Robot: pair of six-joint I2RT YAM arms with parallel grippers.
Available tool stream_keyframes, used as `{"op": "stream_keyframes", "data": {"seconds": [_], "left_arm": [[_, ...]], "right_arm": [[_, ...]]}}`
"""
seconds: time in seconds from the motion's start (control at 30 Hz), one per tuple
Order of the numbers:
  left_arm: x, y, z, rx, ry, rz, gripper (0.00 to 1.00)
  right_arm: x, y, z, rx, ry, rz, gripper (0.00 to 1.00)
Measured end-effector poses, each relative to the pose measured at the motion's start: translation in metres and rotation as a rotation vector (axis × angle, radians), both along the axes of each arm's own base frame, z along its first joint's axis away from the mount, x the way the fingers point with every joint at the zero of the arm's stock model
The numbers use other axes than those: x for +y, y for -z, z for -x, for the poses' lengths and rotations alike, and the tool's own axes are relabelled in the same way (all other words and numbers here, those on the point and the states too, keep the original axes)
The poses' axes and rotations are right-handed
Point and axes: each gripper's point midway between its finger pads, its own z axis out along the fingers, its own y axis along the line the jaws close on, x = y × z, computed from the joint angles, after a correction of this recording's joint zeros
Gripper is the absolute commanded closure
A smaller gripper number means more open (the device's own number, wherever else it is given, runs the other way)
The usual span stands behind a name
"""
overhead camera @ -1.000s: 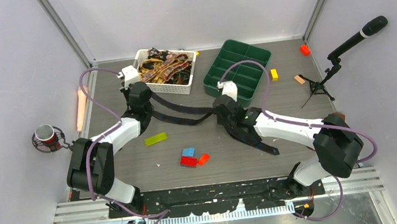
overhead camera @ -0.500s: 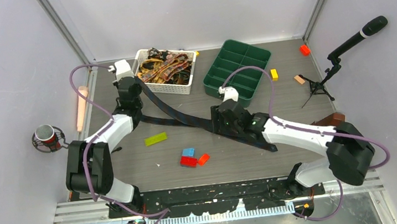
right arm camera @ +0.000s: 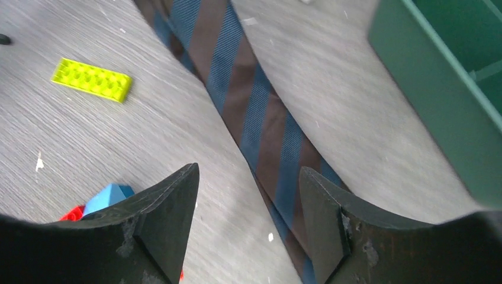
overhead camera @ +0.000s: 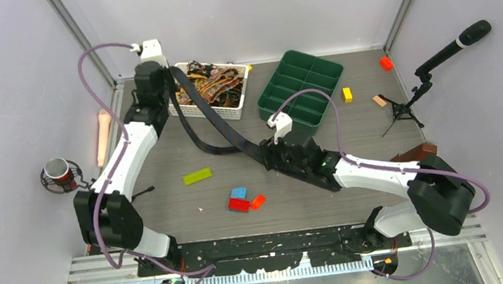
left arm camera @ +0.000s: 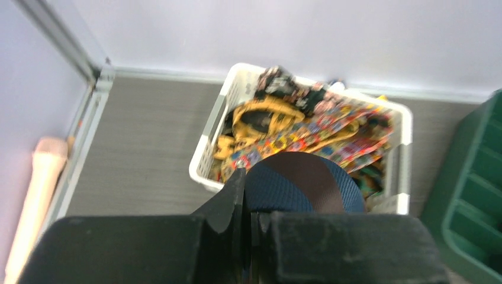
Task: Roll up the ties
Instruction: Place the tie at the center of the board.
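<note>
- Clenched on the navy tie (overhead camera: 222, 120): left claw (overhead camera: 156, 71), lifted over the last second from the near-left corner of the white basket (overhead camera: 207, 111) to its far-left corner.
- Seen from the left wrist: tie bulging out beside the shut fingers (left arm camera: 228, 204), above the basket full of patterned ties (left arm camera: 296, 127).
- Earlier a slack band sagging in front of the basket, now drawn into a taut diagonal from the basket's far-left corner down to the bench (overhead camera: 170, 200) front-right of the basket.
- A second strand looping loosely just in front of the basket.
- Released and spread wider than a second ago: right claw (overhead camera: 267, 151), shifted slightly nearer and to the left, front-right of the basket, low over the tie with a finger either side, grasping nothing.
- Remainder of the tie flat on the bench under the right arm, farther from the basket.
- Unmoved: lime brick (overhead camera: 197, 176) and blue and red bricks (overhead camera: 244, 199) in front of the basket, green tray (overhead camera: 299, 87) just right of it.
</note>
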Motion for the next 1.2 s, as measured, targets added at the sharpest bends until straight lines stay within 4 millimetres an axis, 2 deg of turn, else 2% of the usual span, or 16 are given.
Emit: {"op": "stream_keyframes", "data": {"seconds": [0.13,0.2,0.27,0.37,0.57,0.67,0.8,0.9,1.03,1.13,1.2], "left_arm": [[-0.017,-0.069,0.013,-0.053,0.07,0.017,1.0],[-0.03,-0.097,0.024,-0.074,0.108,0.017,1.0],[-0.049,-0.119,0.037,-0.085,0.162,0.008,1.0],[-0.074,-0.14,0.055,-0.081,0.232,-0.001,1.0],[-0.1,-0.148,0.079,-0.048,0.308,-0.047,1.0],[-0.105,-0.145,0.085,-0.021,0.313,-0.076,1.0],[-0.11,-0.145,0.088,0.012,0.303,-0.105,1.0],[-0.118,-0.153,0.088,0.019,0.295,-0.132,1.0],[-0.129,-0.159,0.094,0.027,0.298,-0.174,1.0],[-0.134,-0.156,0.099,0.048,0.294,-0.206,1.0],[-0.133,-0.15,0.101,0.071,0.288,-0.224,1.0]], "right_arm": [[0.027,-0.014,-0.012,-0.139,-0.113,-0.037,0.3],[0.039,-0.022,-0.019,-0.212,-0.161,-0.054,0.3],[0.049,-0.027,-0.022,-0.267,-0.196,-0.062,0.3],[0.064,-0.043,-0.027,-0.335,-0.233,-0.081,0.29],[0.098,-0.106,-0.03,-0.506,-0.29,-0.16,0.27],[0.109,-0.125,-0.024,-0.572,-0.31,-0.182,0.24],[0.123,-0.13,-0.014,-0.622,-0.334,-0.19,0.21],[0.134,-0.129,-0.009,-0.654,-0.342,-0.187,0.19],[0.141,-0.134,-0.01,-0.689,-0.303,-0.191,0.19],[0.145,-0.163,-0.017,-0.718,-0.242,-0.238,0.2],[0.145,-0.194,-0.023,-0.742,-0.189,-0.299,0.21]]}}
